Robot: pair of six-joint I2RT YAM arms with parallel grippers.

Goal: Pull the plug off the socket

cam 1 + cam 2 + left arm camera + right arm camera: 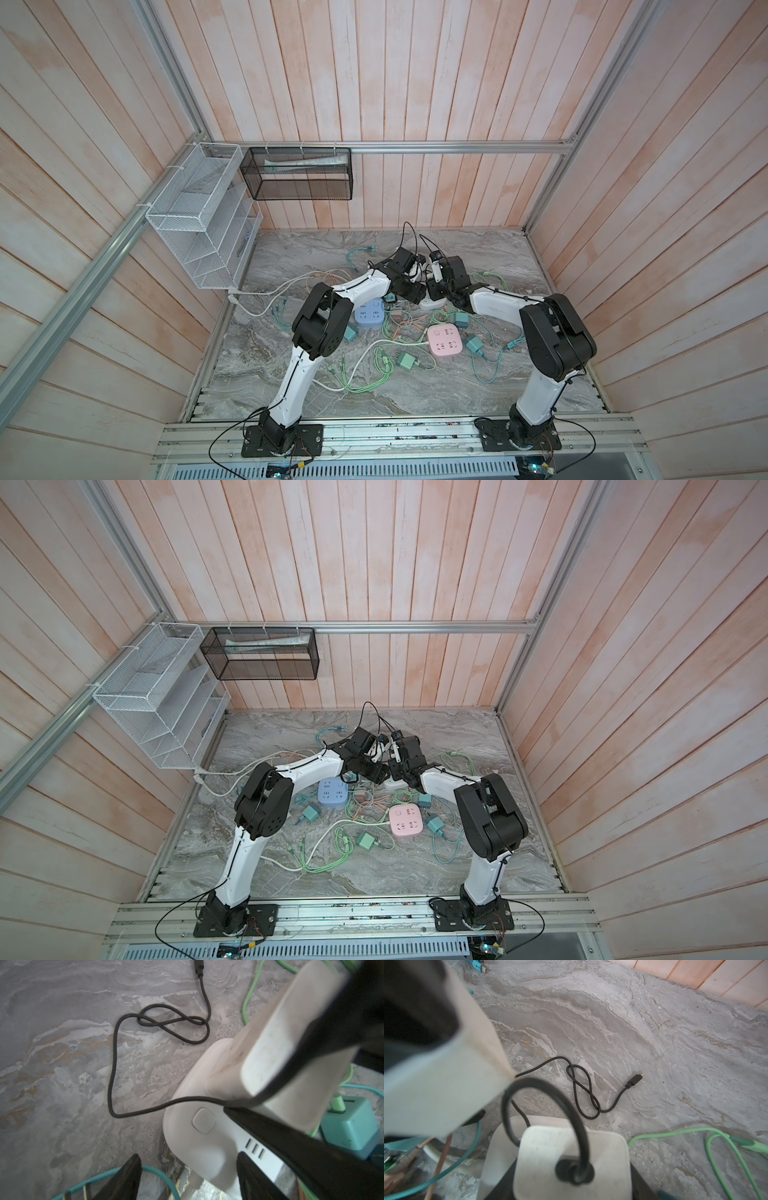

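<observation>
Fingers of the right gripper (571, 1183) clamp the flat sides of the white block-shaped plug (542, 1159), which looks seated in the white plastic socket strip (180, 1118): a hold suited to a straight pull. Astride the strip's end the left gripper (187, 1159) stands partly spread, apparently to pin it down; one finger shows clear of its edge. Strip lies mid-table toward the far side, the plug's black braided cable (113, 1059) slack beyond it on the grey marble tabletop (52, 1064).

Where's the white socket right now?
In both top views the white socket lies mid-table, just beyond the pink socket, right of the blue socket.
</observation>
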